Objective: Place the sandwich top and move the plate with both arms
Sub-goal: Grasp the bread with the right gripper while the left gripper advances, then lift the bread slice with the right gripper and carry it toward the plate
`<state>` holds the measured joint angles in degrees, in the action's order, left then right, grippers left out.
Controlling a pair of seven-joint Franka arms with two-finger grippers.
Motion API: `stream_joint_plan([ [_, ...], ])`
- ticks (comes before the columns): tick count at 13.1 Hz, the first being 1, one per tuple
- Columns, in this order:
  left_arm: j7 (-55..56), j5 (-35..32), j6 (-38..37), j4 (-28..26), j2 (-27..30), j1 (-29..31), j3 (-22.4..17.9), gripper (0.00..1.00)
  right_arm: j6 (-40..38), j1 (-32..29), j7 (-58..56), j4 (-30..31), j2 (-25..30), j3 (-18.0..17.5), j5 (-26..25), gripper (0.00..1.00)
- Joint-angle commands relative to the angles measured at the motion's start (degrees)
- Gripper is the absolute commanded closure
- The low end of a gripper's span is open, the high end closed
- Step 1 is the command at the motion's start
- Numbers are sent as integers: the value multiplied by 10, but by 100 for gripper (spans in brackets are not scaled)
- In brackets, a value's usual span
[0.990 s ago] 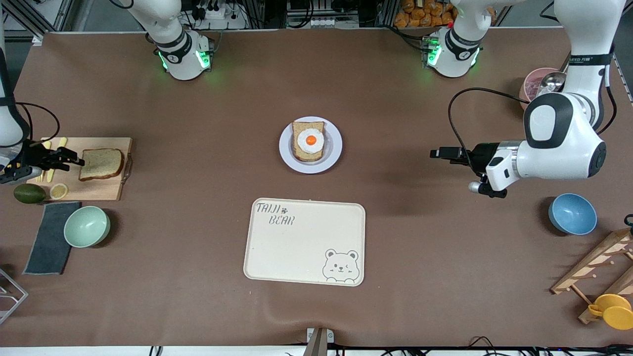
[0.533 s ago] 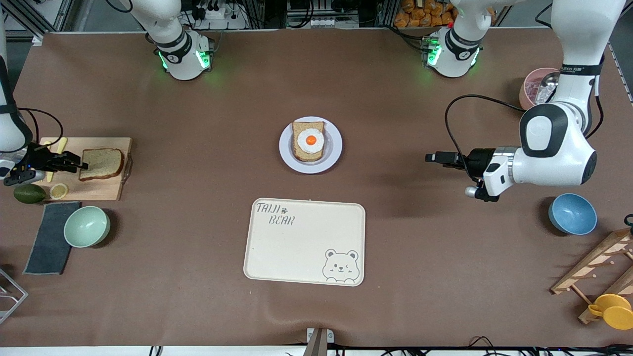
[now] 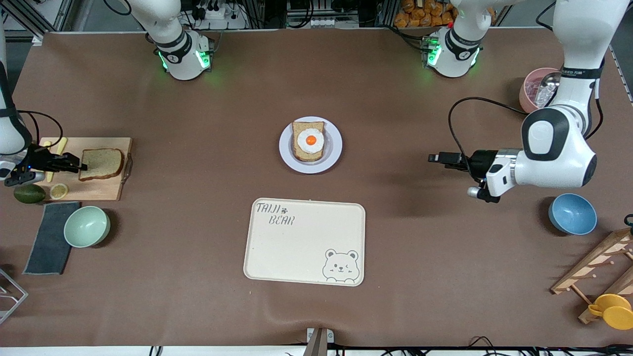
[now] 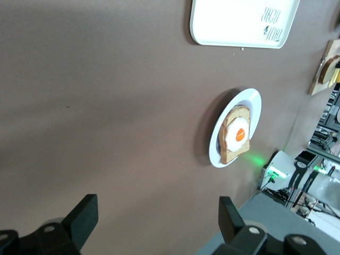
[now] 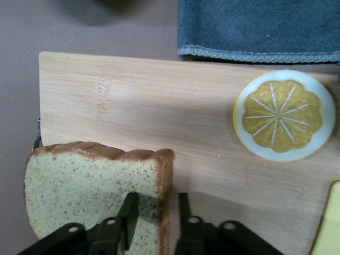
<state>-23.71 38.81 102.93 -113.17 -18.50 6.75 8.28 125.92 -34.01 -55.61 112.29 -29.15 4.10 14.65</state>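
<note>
Bread, the sandwich top (image 3: 102,164), lies on the cutting board (image 3: 94,190) at the right arm's edge of the counter, crust edge between the right gripper (image 3: 79,168) fingers, barely parted, unclamped; left gripper (image 3: 433,158) open, waits off the plate (image 3: 333,153).

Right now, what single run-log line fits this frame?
right gripper: astride edge of sandwich top on cutting board | left gripper: open, waiting over table | plate: holds egg bread
</note>
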Motion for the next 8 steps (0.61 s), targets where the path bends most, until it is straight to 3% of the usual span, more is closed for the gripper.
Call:
stream_joint_plan([
  [1, -37, 12, 2, -15, 1, 12, 3, 0, -2, -11, -11, -12, -10, -10, 10, 87],
  [2, -47, 13, 4, -14, -2, 13, 3, 0, -6, -12, -11, -12, -10, -11, 10, 98],
  [3, -51, 14, 4, -14, -6, 14, 3, 0, -8, -11, -11, -12, -10, -10, 10, 100],
  [6, -52, 14, 5, -13, -8, 14, 3, 0, -28, -5, -3, -23, -6, -12, 10, 100],
  [8, -52, 14, 6, -12, -9, 13, 3, 0, -102, -2, 2, -58, -6, -13, 10, 100],
])
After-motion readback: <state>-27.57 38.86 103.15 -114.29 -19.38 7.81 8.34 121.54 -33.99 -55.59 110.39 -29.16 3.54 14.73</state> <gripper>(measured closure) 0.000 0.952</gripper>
